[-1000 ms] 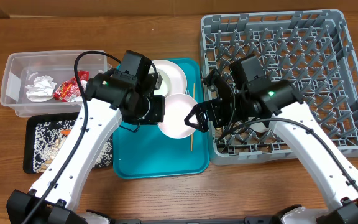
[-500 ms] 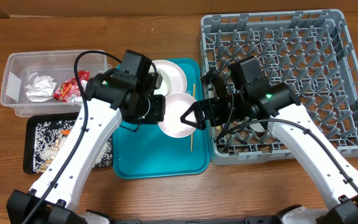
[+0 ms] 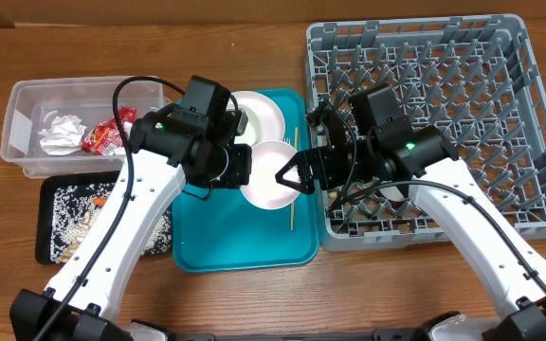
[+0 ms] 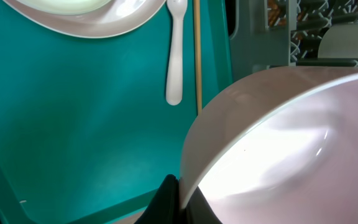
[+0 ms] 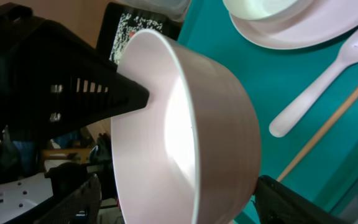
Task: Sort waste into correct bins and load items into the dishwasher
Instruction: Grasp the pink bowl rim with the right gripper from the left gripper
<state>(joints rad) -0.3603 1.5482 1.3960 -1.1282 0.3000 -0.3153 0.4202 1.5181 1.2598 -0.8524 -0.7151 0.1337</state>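
Note:
A white bowl (image 3: 271,180) hangs tilted over the teal tray (image 3: 226,237), its opening facing the left arm. My left gripper (image 3: 245,172) is shut on its rim (image 4: 188,180). My right gripper (image 3: 290,176) is open and straddles the bowl (image 5: 185,124): one finger (image 5: 284,202) lies against the outer wall, the other (image 5: 79,199) stands off the rim. On the tray lie a pale plate (image 3: 259,114) with a bowl on it, a white fork (image 4: 176,50) and a wooden chopstick (image 4: 197,56). The grey dish rack (image 3: 444,85) is at the right.
The clear tub (image 3: 27,114) at the left holds a white napkin (image 3: 62,133) and a red wrapper (image 3: 102,137). In front of it, the black tray (image 3: 50,223) holds food scraps (image 3: 74,208). A white item (image 3: 396,194) sits in the rack, partly hidden by my right arm.
My right gripper has slid a little left around the bowl, and its jaws have narrowed. The left arm and the bowl have stayed in place.

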